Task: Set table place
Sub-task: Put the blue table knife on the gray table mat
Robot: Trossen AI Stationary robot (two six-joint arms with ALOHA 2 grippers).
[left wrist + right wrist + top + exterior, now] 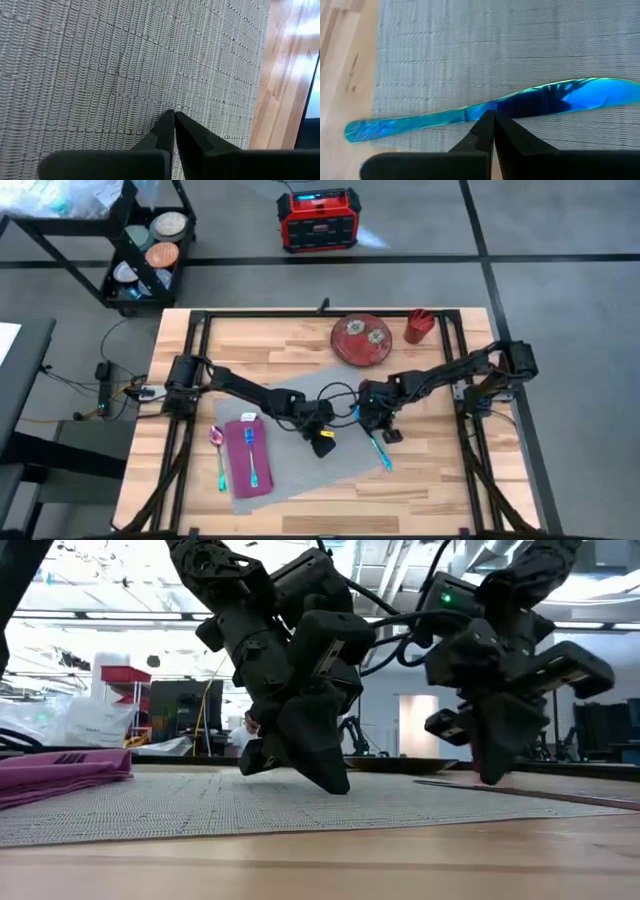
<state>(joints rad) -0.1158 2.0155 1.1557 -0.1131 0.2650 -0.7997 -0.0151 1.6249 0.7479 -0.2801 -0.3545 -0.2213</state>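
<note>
Both arms reach inward — left gripper (173, 116) fingers closed, right gripper (493, 116) fingers closed, low.

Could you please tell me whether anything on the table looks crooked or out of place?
Yes: the grey placemat lies askew to the table's edges, and the blue knife sits slanted at its right edge, one end over the wood.

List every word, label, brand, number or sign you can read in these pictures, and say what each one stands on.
None can be read.
Red and black case on the floor beyond the table: its top has a lit panel and markings, too small to read.
Small white tag at the magenta napkin: no legible print.
Round lids on the black cart: patterned, no readable text.
Background room in the low view: no legible signs.
</note>
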